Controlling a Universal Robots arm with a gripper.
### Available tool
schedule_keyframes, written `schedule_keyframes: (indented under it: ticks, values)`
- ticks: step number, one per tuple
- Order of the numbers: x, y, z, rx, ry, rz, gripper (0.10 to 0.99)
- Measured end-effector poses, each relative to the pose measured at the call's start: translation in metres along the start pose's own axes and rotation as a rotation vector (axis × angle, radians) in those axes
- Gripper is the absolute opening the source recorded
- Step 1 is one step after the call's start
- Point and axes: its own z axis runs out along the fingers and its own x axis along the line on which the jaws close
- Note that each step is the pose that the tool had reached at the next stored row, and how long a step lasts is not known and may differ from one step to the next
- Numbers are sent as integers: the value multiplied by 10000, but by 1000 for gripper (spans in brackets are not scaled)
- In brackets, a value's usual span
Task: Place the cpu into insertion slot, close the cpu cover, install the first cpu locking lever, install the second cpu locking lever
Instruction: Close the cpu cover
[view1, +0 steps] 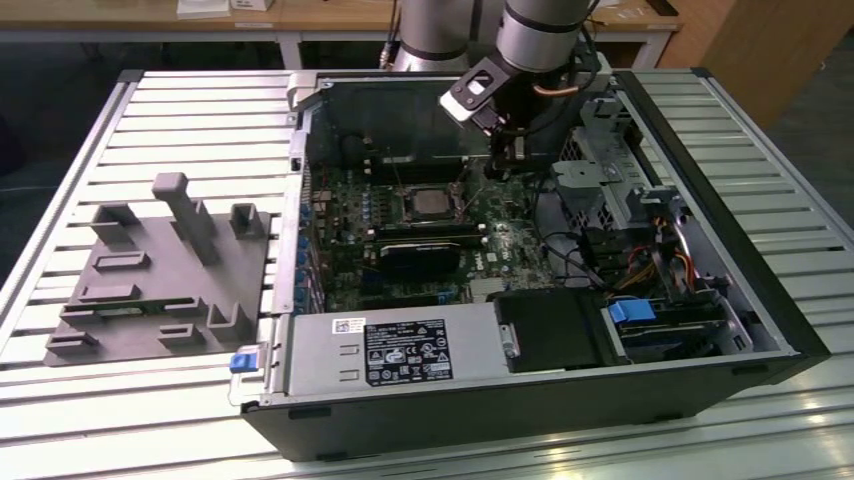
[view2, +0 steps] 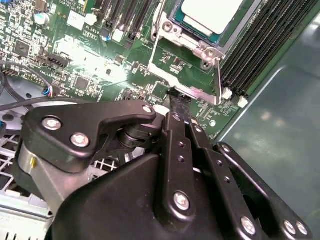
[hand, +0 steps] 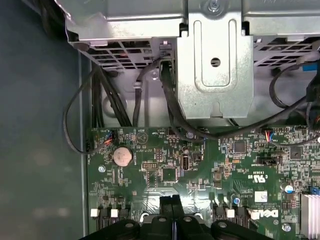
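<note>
The cpu (view1: 430, 203) (view2: 207, 12), with its dull silver top, lies in the insertion slot on the green motherboard (hand: 165, 172) inside the open computer case. The silver cpu cover (view2: 175, 29) stands raised on its hinge, not yet closed over it. Thin wire levers (view2: 219, 77) run along the socket's sides. My black gripper (view1: 503, 168) (view2: 179, 101) (hand: 172, 204) hangs low over the board beside the socket, on the exterior view's right. Its fingers are shut together and hold nothing. The fingertips (view2: 176, 106) sit at the raised cover's free edge; I cannot tell whether they touch.
A silver drive cage (view1: 607, 185) (hand: 215, 75) and dark cables (hand: 107, 100) stand close to my gripper. Long black memory slots (view2: 255, 55) flank the socket. A power supply (view1: 387, 350) fills the case's near side. A grey fixture plate (view1: 160, 270) lies on the exterior view's left.
</note>
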Motion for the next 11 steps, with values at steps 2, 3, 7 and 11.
schedule_keyframes:
  ticks: [2, 3, 7, 11]
  values:
    - [0, -2, 1, 2, 1, 0, 106]
    - [0, -10, 2, 1, 3, -1, 106]
    - [-4, -99, 6, -20, 2, -2, 106]
    - [-12, -261, 17, -40, 2, -1, 106]
